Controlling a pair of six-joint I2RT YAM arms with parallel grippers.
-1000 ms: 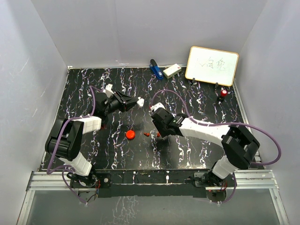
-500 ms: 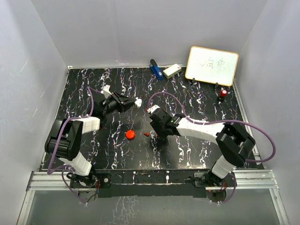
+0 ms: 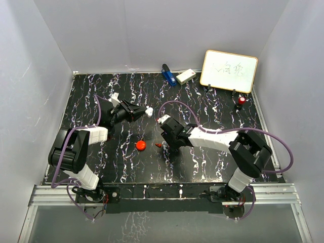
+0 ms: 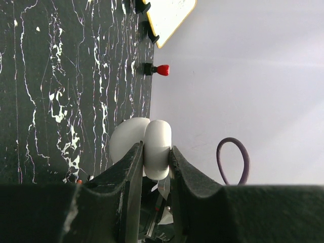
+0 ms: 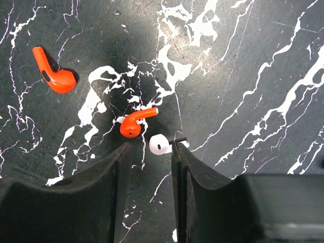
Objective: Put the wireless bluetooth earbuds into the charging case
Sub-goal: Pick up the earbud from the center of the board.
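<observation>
Gripping the white charging case clear of the counter, the left fingers are clamped shut on it. Near the counter's middle the right fingers stand open astride the white earbud, two red earbuds beside it; none looks inserted yet.

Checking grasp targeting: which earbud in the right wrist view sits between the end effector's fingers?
The white earbud, at the mouth of the right end effector. The nearer red earbud and farther red earbud lie outside the gap.
</observation>
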